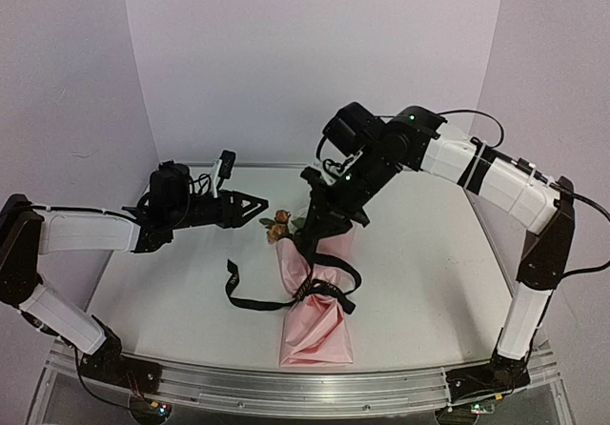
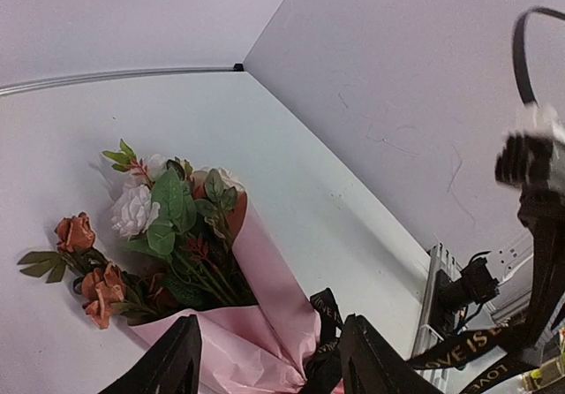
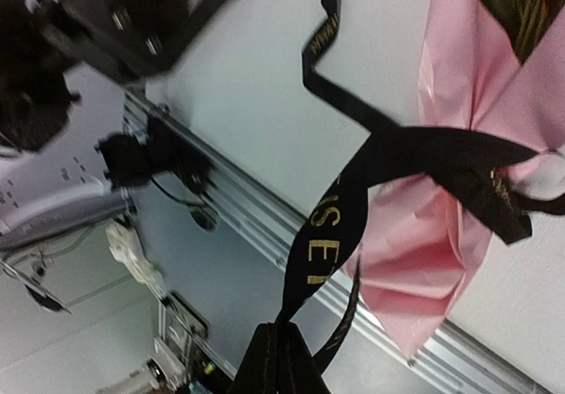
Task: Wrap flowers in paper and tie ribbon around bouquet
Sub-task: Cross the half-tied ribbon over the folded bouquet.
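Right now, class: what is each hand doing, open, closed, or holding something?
Left hand: open, holding nothing.
Right hand: closed on the ribbon.

We see the bouquet (image 1: 315,328) lying lower centre on the table (image 1: 429,282), black ribbon (image 1: 262,304) round its middle, one tail trailing left. Our left gripper (image 1: 259,206) hovers just left of the flowers (image 1: 279,225); our right gripper (image 1: 310,239) hangs over them.

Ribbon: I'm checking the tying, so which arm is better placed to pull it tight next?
Likely right: the right jaws are shut on the ribbon above the bouquet; the left jaws stand open, empty, beside the flowers.
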Action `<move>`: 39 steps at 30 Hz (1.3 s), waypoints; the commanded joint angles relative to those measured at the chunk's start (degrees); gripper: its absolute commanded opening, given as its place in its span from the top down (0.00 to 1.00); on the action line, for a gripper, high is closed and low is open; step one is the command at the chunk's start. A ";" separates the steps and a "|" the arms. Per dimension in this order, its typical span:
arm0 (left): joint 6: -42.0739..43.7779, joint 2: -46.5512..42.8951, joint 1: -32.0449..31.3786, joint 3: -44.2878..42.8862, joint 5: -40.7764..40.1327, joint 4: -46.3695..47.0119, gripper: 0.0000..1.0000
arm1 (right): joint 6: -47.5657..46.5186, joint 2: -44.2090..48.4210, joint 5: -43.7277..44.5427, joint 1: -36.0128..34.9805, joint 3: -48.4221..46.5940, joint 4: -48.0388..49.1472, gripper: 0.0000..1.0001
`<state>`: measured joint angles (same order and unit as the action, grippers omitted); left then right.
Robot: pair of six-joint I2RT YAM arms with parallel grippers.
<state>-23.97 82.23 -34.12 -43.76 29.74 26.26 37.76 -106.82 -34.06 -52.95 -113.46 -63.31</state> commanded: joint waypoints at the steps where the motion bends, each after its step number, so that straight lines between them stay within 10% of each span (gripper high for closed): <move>1: -1.93 4.57 0.61 -7.54 7.85 -0.04 0.46 | -11.88 4.00 -1.13 -2.69 1.81 -13.47 1.00; 16: 7.31 27.83 -10.40 -32.96 19.25 -21.87 0.55 | -27.18 11.94 11.82 -9.77 18.25 -19.97 0.94; 27: 11.36 27.64 -12.20 -31.28 23.77 -23.82 0.57 | -19.30 22.93 27.67 -8.21 40.20 0.36 0.48; 39: 11.58 22.58 -12.20 -27.50 21.79 -22.45 0.61 | -6.33 17.36 26.81 -1.36 57.43 39.85 0.53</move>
<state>-14.22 109.61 -46.19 -70.85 52.20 3.23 29.12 -85.86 -7.76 -54.35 -57.05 -40.60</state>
